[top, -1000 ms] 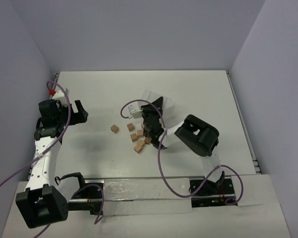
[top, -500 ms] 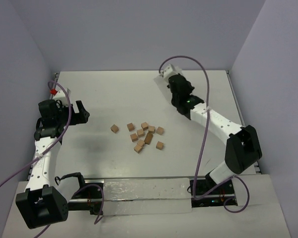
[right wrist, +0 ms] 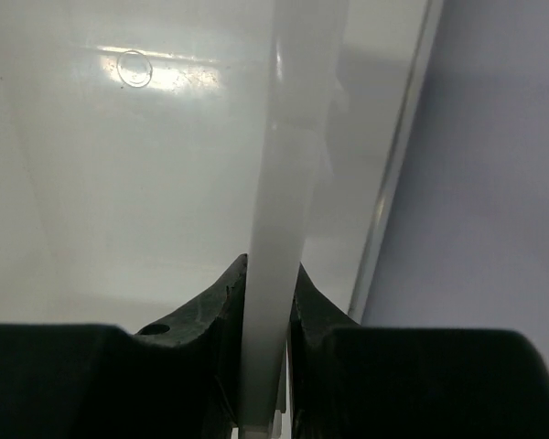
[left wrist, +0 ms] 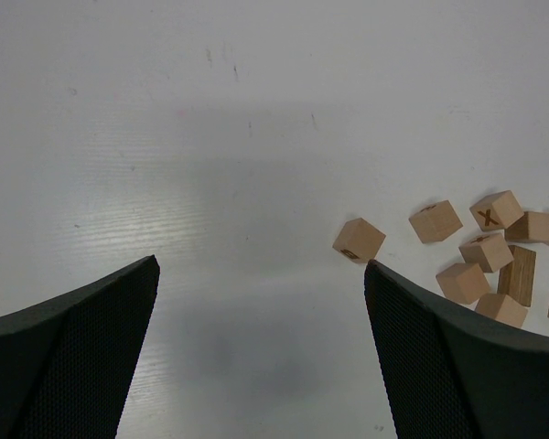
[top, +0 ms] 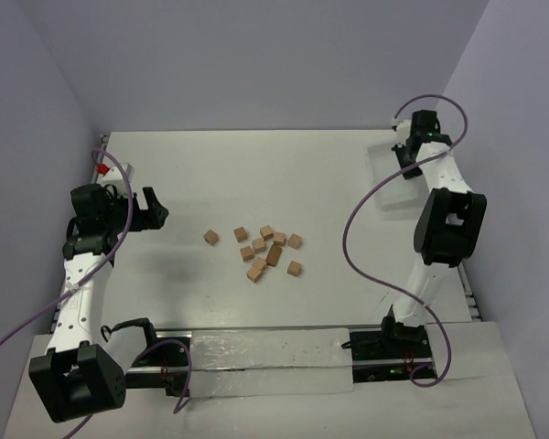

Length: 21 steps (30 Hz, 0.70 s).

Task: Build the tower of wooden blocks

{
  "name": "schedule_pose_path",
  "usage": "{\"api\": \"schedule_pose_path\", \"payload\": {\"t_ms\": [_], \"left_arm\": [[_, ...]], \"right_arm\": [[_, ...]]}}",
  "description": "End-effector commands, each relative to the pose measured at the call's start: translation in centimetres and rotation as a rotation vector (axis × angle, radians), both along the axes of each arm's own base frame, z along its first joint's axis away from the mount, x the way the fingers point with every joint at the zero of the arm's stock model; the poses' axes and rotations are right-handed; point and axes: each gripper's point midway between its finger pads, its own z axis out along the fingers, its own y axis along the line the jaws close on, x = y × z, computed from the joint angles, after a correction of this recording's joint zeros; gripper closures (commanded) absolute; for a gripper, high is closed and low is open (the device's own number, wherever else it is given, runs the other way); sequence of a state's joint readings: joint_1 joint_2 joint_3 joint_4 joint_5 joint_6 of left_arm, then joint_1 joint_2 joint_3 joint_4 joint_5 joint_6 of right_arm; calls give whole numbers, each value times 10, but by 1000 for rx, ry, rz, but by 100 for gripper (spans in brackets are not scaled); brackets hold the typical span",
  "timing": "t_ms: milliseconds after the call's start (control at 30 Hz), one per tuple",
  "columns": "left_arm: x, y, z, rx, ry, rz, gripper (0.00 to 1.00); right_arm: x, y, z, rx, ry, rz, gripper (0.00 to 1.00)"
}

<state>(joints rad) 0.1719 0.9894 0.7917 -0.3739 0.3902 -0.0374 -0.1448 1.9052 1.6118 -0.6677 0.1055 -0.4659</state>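
Several wood blocks (top: 258, 245) lie loose in one layer at the table's middle; no tower is in view. The left wrist view shows them at the right, the nearest block (left wrist: 359, 240) just beyond my right fingertip. My left gripper (top: 156, 208) (left wrist: 262, 263) hovers open left of the blocks, with only bare table between its fingers. My right gripper (top: 406, 154) (right wrist: 268, 274) is stretched to the far right corner, shut on the thin wall (right wrist: 291, 137) of a white translucent bin (top: 387, 172).
The bin rests beside the table's right edge rail (top: 439, 210) and the lilac side wall (right wrist: 494, 183). Purple cables (top: 366, 219) loop from both arms over the table. The arm bases stand on the near rail (top: 256, 352).
My right arm has swung with the bin from above the blocks to the far right corner, leaving the blocks scattered on the table. The left arm has stayed put.
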Motion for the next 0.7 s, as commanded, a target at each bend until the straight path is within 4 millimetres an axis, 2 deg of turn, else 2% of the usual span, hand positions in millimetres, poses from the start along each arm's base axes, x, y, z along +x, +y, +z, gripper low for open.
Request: {"api": "schedule_pose_path", "payload": {"t_ms": [0,33,67,100,233,500,667], "left_arm": [[1,-5,7,-1,-35,-42,1],[1,-4,7,1,-33,-41,1],[1,-4,6,0,-31,-42,1],[1,-4,6,0,-29,-40,1],[1,-4,4,-1,-25,-42,1],[2,-4,0,-5,-5,-36,1],[2,-5,2,-8,-15,-41,1]], "right_arm": [[13,-25,14,127,15,34,100],[17,-36,2,146,36,22,100],[24,-43,6,147,25,23,100],[23,-50,-5,165,50,12,100],[31,-63,-19,196,72,19,100],[28,-60,-60,264,174,20,100],[22,-57,-76,297,208,-6,97]]}}
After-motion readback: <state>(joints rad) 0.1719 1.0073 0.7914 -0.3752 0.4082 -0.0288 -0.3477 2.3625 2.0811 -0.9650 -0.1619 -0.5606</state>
